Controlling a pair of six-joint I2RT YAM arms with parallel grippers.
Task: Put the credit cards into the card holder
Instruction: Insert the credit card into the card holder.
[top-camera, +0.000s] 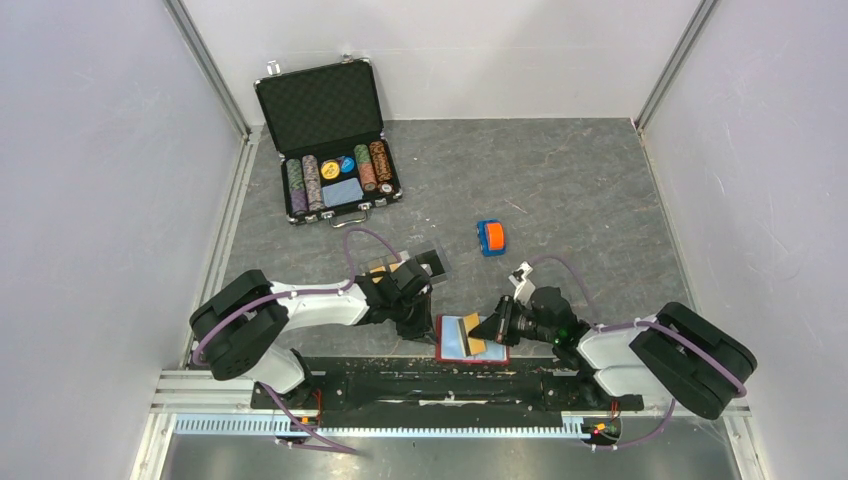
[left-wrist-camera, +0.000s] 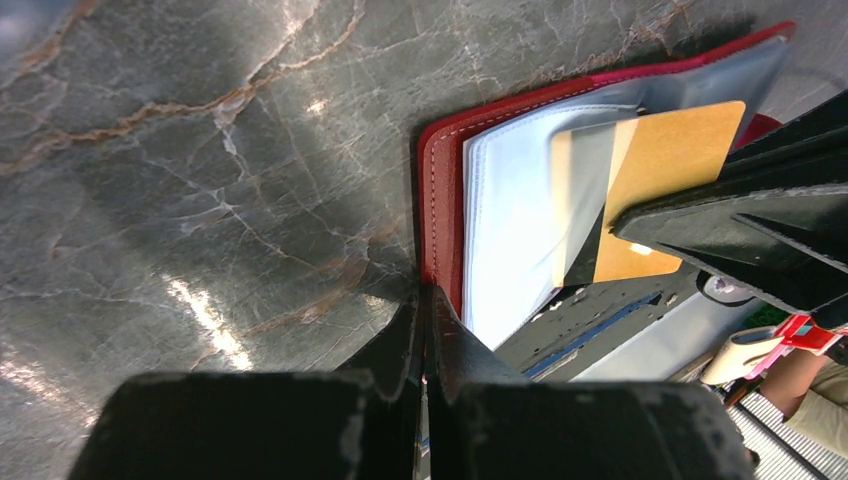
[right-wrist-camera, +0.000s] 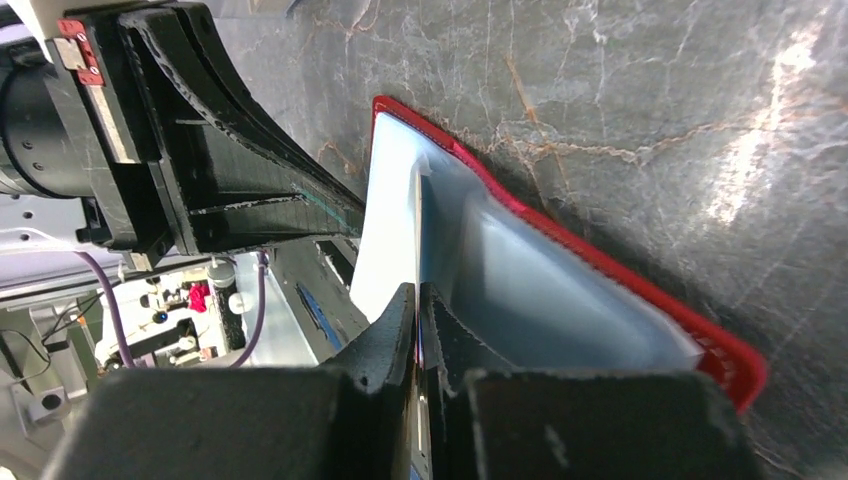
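The card holder (top-camera: 452, 340) is a red wallet lying open near the front edge, its pale clear sleeves (left-wrist-camera: 510, 230) facing up. An orange-gold credit card (left-wrist-camera: 665, 165) lies on the sleeves with one end tucked under clear plastic. My right gripper (top-camera: 493, 328) is shut on this card, which shows edge-on (right-wrist-camera: 418, 225) ahead of my right gripper (right-wrist-camera: 420, 295). My left gripper (top-camera: 418, 325) is shut, and in the wrist view the left gripper (left-wrist-camera: 428, 295) has its tips at the holder's red left edge (left-wrist-camera: 440, 200). More orange cards (top-camera: 384, 268) lie beside the left arm.
An open black chip briefcase (top-camera: 330, 130) with poker chips stands at the back left. A small blue and orange object (top-camera: 490, 237) lies mid-table. A dark small tray (top-camera: 432, 261) sits by the spare cards. The mounting rail (top-camera: 450, 385) runs just below the holder.
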